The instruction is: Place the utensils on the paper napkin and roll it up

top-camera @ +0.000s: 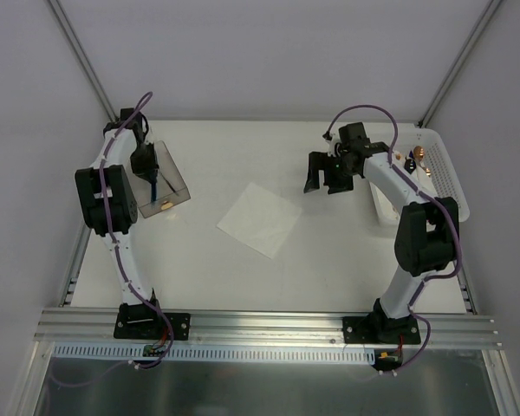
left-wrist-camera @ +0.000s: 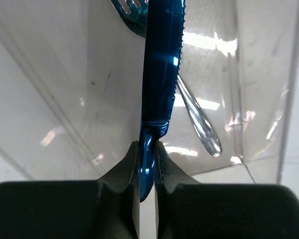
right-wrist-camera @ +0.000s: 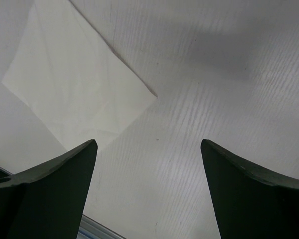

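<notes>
Fetching a utensil looks to be the step in hand, since from the overhead camera the paper napkin (top-camera: 258,219) is lying flat, unrolled and bare on the bench (top-camera: 208,269), between the two arms. The left claw (top-camera: 147,166) is hanging down inside a clear bin (top-camera: 180,182) at the left side, well apart from the napkin, while the right claw (top-camera: 323,178) is hovering above the bench just beyond the napkin's far right corner. A white basket (top-camera: 451,186) is sitting at the right edge. On the left wrist camera, the left claw (left-wrist-camera: 147,149) is pinching the handle end of a blue knife (left-wrist-camera: 162,64), its jaws narrowed onto the handle with nothing but the handle between them; the serrated blade is pointing away from the camera. A second piece of cutlery (left-wrist-camera: 199,119) is lying beneath it on the bin floor. The next move, as I judge it, is calling for a straight lift clear of the bin walls and a carry across to the napkin without letting the thin handle twist. On the right wrist camera, the right claw (right-wrist-camera: 148,149) is standing wide and holding nothing, with the napkin (right-wrist-camera: 74,84) lying below and to its left.
</notes>
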